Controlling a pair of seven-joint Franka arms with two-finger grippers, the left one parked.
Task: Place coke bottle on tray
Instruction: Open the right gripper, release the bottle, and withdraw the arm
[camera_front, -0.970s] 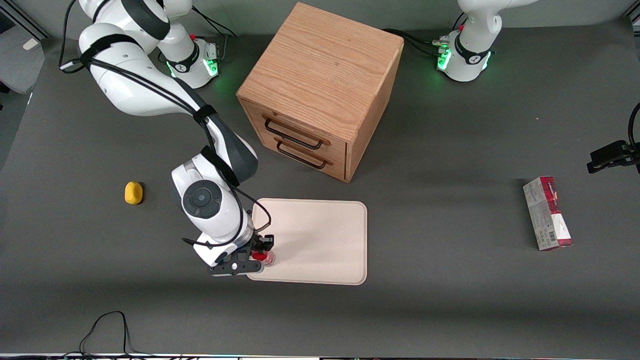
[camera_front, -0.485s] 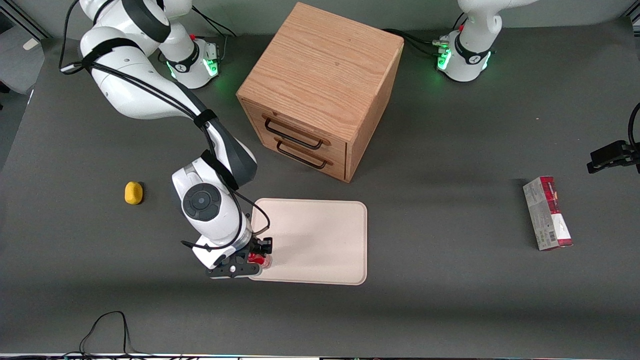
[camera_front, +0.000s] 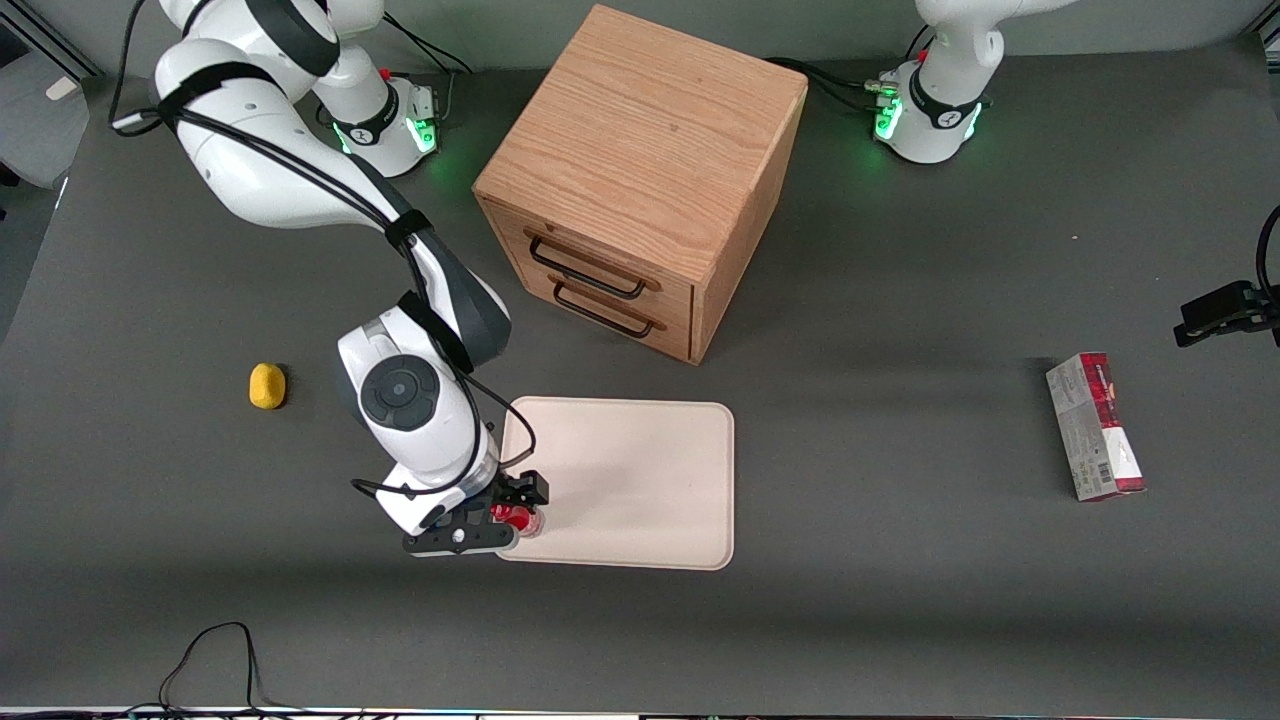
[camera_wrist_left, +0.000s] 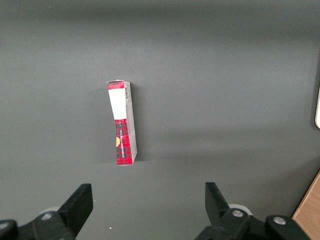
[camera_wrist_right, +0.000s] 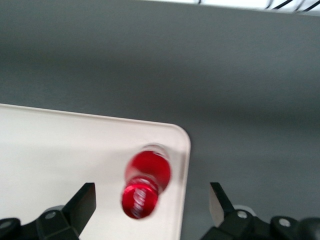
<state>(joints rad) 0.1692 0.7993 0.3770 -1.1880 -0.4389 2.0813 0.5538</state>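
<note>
The coke bottle (camera_wrist_right: 146, 183) stands on the tray (camera_wrist_right: 60, 165) near its corner; my pincer (camera_wrist_right: 150, 207) hangs above it, spread wide, empty. Only withdrawing remains.

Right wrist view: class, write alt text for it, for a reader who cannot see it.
A small red coke bottle stands upright on the cream tray, close to its rounded corner. The open pincer is above it, its dark fingers spread wide and clear of the bottle, with grey table around the tray.

coke bottle (camera_wrist_right: 146, 181) blurred, pincer (camera_wrist_right: 152, 205) fingertips fully in view
</note>
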